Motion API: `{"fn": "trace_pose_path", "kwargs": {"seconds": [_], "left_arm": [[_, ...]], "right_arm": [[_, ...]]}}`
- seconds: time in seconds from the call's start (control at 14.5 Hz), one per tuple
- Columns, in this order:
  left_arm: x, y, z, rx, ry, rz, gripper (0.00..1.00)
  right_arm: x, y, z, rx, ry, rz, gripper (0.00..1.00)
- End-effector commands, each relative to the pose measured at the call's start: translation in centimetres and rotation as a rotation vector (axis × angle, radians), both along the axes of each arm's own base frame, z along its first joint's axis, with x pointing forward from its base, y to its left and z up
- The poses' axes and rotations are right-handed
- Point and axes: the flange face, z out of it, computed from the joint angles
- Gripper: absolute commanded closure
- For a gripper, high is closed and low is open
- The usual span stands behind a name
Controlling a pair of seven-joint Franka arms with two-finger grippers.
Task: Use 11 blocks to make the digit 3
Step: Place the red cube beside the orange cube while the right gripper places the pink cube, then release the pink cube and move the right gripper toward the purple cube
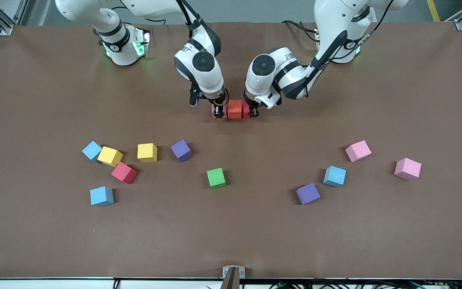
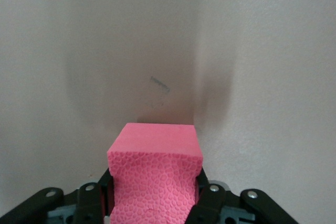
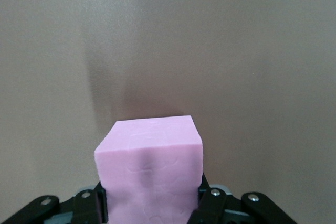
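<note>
An orange block (image 1: 234, 109) sits on the table midway between the two arms. My right gripper (image 1: 219, 113) is shut on a pale pink block (image 1: 216, 108), held down against the orange block's side toward the right arm's end. In the right wrist view that pink block (image 3: 149, 166) fills the jaws of the right gripper (image 3: 149, 195). My left gripper (image 1: 252, 111) is shut on a red block (image 1: 246, 108) against the orange block's other side. The left wrist view shows the red block (image 2: 155, 171) squeezed in the left gripper (image 2: 155, 190).
Several loose blocks lie nearer the front camera: light blue (image 1: 92, 151), yellow (image 1: 110, 156), yellow (image 1: 147, 152), purple (image 1: 181, 150), red (image 1: 124, 172), light blue (image 1: 102, 196), green (image 1: 216, 178), purple (image 1: 308, 193), light blue (image 1: 334, 176), pink (image 1: 358, 151), pink (image 1: 408, 169).
</note>
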Motion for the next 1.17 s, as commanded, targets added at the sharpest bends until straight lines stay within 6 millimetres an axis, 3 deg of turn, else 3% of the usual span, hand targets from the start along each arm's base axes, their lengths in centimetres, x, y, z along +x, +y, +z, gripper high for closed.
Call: {"fn": "trace_pose_path", "kwargs": {"seconds": [0.0, 0.14, 0.21, 0.28, 0.41, 0.48, 0.62, 0.89, 1.1], "left_arm": [[-0.3, -0.4, -0.4, -0.01, 0.0, 0.005, 0.8], [-0.3, -0.4, -0.4, -0.01, 0.0, 0.005, 0.8], [-0.3, -0.4, -0.4, -0.01, 0.0, 0.005, 0.8], [-0.3, -0.4, -0.4, -0.01, 0.0, 0.004, 0.8], [-0.2, -0.3, -0.5, -0.007, -0.006, -0.005, 0.8], [-0.3, -0.3, -0.7, -0.005, -0.004, -0.005, 0.8], [-0.1, -0.3, -0.6, -0.007, -0.005, -0.004, 0.8], [-0.1, -0.5, -0.5, -0.01, -0.008, -0.006, 0.8], [0.1, -0.6, -0.3, -0.015, -0.012, -0.006, 0.8]], "right_arm": [[-0.3, 0.7, -0.6, 0.003, 0.011, -0.018, 0.53], [-0.3, 0.7, -0.6, 0.003, 0.011, -0.018, 0.51], [-0.3, 0.6, -0.6, 0.001, 0.013, -0.019, 0.43], [-0.1, 0.6, -0.6, -0.003, 0.017, -0.022, 0.27], [0.2, 0.9, -0.1, -0.012, 0.029, -0.022, 0.05], [0.2, 0.8, -0.1, -0.021, 0.037, -0.021, 0.01], [0.1, 0.6, 0.7, -0.035, 0.05, -0.012, 0.0], [0.5, 0.2, 5.2, -0.03, 0.047, 0.018, 0.0], [0.4, -0.9, 8.5, -0.054, 0.073, 0.194, 0.0]]}}
